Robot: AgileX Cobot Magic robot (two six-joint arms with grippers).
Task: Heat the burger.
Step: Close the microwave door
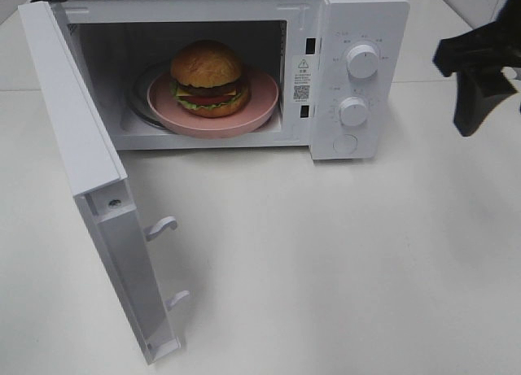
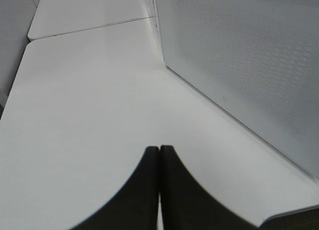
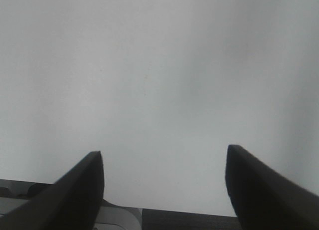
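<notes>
The burger [image 1: 207, 78] sat on the pink plate [image 1: 262, 106] inside the microwave [image 1: 358, 21], placed where heating needs it. What was left, by my reading, was shutting the door [image 1: 81, 147] and setting the dials [image 1: 361, 61]. The door stood swung wide to the left. The left end effector [image 2: 159, 149], pressed closed and empty, hung near the door's perforated face (handy for a push). The right end effector [image 3: 164, 157] was spread wide, holding nothing, over the tabletop [image 1: 326, 269].
</notes>
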